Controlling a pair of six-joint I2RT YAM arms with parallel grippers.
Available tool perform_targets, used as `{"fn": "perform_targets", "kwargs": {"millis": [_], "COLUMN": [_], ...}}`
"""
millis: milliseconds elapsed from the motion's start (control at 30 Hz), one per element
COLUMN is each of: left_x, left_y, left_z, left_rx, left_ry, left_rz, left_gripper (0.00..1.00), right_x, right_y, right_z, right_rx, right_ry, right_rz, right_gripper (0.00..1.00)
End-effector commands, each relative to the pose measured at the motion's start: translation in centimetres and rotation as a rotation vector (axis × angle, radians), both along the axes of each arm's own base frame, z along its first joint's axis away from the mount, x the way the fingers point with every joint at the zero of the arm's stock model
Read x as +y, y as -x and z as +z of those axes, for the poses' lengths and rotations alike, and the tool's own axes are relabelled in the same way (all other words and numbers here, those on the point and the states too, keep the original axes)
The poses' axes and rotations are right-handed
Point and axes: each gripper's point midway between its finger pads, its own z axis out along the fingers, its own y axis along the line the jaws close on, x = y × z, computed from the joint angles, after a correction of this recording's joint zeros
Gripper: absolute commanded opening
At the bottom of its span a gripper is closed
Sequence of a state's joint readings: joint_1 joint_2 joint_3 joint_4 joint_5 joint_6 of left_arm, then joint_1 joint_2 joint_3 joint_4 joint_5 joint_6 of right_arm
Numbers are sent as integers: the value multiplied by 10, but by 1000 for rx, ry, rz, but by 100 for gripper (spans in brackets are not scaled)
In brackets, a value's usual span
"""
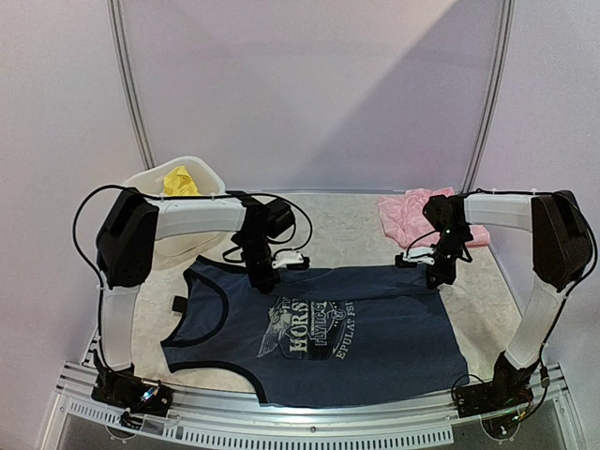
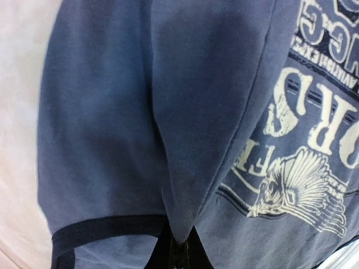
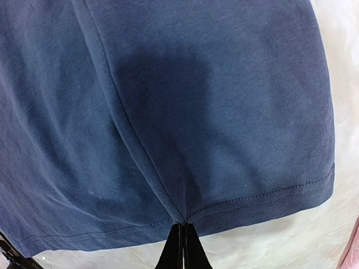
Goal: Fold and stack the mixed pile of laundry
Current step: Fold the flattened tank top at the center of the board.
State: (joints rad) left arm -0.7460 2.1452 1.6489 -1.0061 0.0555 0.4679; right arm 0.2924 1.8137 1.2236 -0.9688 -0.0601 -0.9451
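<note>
While both arms reach in over the table (image 1: pixel 347 230), a navy top (image 1: pixel 319 337) lies spread across the near half of it, neck opening toward the left and hem toward the right. Its pale print (image 1: pixel 305 330), with block lettering, faces up near the middle of the cloth.

At the top's far edge on the left, close to the shoulder, the left gripper (image 1: pixel 262 277) points down. From the left wrist, its dark fingers (image 2: pixel 168 255) are pressed together on a fold of the navy top (image 2: pixel 140 112), and the cloth rises in a ridge that narrows into them. A darker binding (image 2: pixel 106 230) runs along the edge just beside the pinch, and the print (image 2: pixel 297 190) sits off to the right.

At the far right corner, the right gripper (image 1: pixel 438 277) comes down on the hem. From the right wrist, its fingers (image 3: pixel 175 252) are closed tight on the stitched hem (image 3: pixel 263 196), with a crease in the navy top (image 3: pixel 168 112) running straight down into them.

A pink piece (image 1: pixel 408 214) lies crumpled on the table's far right, behind the right gripper and apart from the top. A yellow piece (image 1: pixel 180 181) sits inside a white tub (image 1: pixel 211 173) at the far left corner, behind the left arm.
</note>
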Motion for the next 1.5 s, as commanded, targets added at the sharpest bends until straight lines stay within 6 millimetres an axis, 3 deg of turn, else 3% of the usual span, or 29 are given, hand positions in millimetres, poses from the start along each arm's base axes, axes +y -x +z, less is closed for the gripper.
{"fn": "perform_targets", "kwargs": {"millis": [0, 267, 400, 967, 1033, 1200, 1267, 1400, 1467], "left_x": [-1, 1, 3, 3, 4, 9, 8, 8, 14], "left_y": [-3, 3, 13, 60, 61, 57, 56, 49, 29], "left_z": [40, 62, 62, 28, 23, 22, 28, 50, 68], "left_rx": [-67, -71, -41, 119, 116, 74, 68, 24, -40], "left_ry": [47, 81, 90, 43, 29, 11, 24, 65, 113], "left_rz": [10, 35, 44, 49, 56, 74, 76, 93, 178], "left_gripper": [0, 0, 0, 0, 6, 26, 30, 33, 35], "right_x": [-2, -8, -13, -19, -17, -11, -9, -5, 2], "right_y": [2, 12, 22, 56, 59, 61, 62, 55, 48], "right_z": [18, 40, 38, 10, 4, -6, -5, 15, 32], "right_rx": [-23, -50, -32, 71, 84, 89, 92, 68, 45], "right_ry": [-2, 4, 23, 41, 40, 10, 2, -36, -83], "right_rz": [-7, 5, 10, 10, 9, -19, -24, -36, -45], "right_gripper": [0, 0, 0, 0, 1, 25, 28, 29, 29]}}
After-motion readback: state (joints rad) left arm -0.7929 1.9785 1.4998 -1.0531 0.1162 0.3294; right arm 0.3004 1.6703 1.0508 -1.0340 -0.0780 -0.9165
